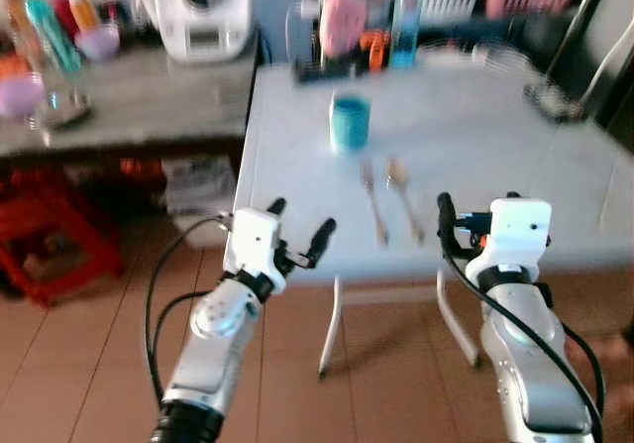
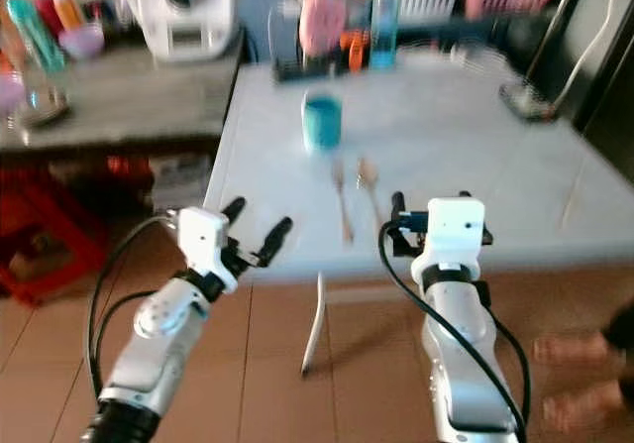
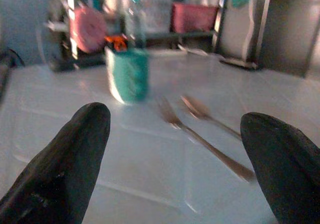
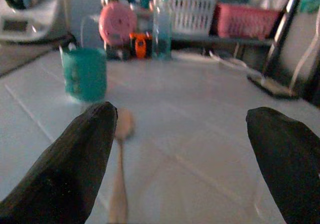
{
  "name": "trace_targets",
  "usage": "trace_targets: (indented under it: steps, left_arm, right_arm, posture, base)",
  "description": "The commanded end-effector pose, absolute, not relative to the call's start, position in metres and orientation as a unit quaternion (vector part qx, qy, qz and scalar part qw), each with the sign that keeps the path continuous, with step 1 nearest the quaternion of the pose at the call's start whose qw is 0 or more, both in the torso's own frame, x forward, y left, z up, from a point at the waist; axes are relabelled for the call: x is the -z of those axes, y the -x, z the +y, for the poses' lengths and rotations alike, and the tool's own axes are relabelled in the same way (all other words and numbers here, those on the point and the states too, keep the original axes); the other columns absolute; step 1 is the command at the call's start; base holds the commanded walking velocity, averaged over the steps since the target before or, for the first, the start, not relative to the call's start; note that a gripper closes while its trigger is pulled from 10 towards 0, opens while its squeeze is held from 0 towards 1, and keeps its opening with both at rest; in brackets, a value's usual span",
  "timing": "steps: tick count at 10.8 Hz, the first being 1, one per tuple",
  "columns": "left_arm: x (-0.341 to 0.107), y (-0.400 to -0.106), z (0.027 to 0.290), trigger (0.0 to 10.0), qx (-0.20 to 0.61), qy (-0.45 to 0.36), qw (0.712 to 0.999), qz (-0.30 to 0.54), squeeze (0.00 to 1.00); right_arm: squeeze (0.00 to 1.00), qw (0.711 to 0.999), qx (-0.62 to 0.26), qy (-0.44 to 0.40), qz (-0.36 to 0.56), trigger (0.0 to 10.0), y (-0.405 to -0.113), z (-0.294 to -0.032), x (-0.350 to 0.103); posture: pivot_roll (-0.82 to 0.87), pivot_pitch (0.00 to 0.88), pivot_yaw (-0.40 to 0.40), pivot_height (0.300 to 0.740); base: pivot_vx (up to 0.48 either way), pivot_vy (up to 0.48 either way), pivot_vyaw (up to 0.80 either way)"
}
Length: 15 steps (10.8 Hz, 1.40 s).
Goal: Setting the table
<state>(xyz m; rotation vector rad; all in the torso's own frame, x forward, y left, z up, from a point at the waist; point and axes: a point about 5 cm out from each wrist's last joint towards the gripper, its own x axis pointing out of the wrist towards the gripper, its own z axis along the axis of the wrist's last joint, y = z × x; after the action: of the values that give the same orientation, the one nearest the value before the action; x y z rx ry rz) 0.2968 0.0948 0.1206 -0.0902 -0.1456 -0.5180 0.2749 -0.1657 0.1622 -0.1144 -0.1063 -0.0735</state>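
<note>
Head views: a white table [image 1: 495,156] is taken as reference. A teal cup [image 1: 350,122] stands on it; nearer the front edge a fork [image 1: 373,200] and spoon [image 1: 404,197] lie side by side. Blurred clutter lines the far edge. A grey counter [image 1: 139,101] with a white appliance [image 1: 203,12] stands left of the table.

Left wrist view: the left gripper [image 3: 175,169] is spread, empty, at the table's near corner.

Right wrist view: the right gripper [image 4: 195,159] is spread, empty, to the right of the spoon's handle.
</note>
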Motion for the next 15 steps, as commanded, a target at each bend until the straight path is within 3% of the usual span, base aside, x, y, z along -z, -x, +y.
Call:
trace_targets:
  steps: [1, 3, 8, 10, 15]
  left_arm:
    - [-0.119, -0.298, 0.105, 10.0, 0.244, 0.037, 0.967, -0.065, 0.00]
    - [-0.118, -0.298, 0.105, 10.0, 0.243, 0.040, 0.967, -0.063, 0.00]
    - [-0.103, -0.283, 0.117, 10.0, 0.291, 0.010, 0.956, -0.038, 0.00]
    - [-0.101, -0.281, 0.119, 10.0, 0.303, 0.002, 0.952, -0.034, 0.00]
    - [-0.100, -0.270, 0.104, 10.0, 0.392, 0.016, 0.920, -0.022, 0.00]
  right_arm:
    - [0.00, 0.997, 0.022, 0.051, -0.061, 10.0, -0.275, -0.157, -0.166]
    - [0.00, 0.997, 0.020, 0.053, -0.061, 10.0, -0.275, -0.157, -0.166]
    - [0.00, 0.997, 0.015, 0.054, -0.054, 10.0, -0.274, -0.155, -0.163]
    - [0.00, 0.996, 0.010, 0.070, -0.056, 10.0, -0.275, -0.153, -0.164]
    - [0.00, 0.997, 0.036, 0.051, -0.046, 10.0, -0.275, -0.160, -0.160]
  posture:
    - [-0.01, 0.054, 0.044, 0.740]
    - [-0.01, 0.055, 0.044, 0.740]
    - [-0.01, 0.056, 0.046, 0.740]
    - [-0.01, 0.058, 0.045, 0.740]
    - [-0.01, 0.059, 0.040, 0.740]
  base:
    - [0.480, 0.000, 0.00]
    - [0.418, 0.000, 0.00]
    - [0.000, 0.000, 0.00]
    - [0.000, 0.000, 0.70]
    - [0.000, 0.000, 0.16]
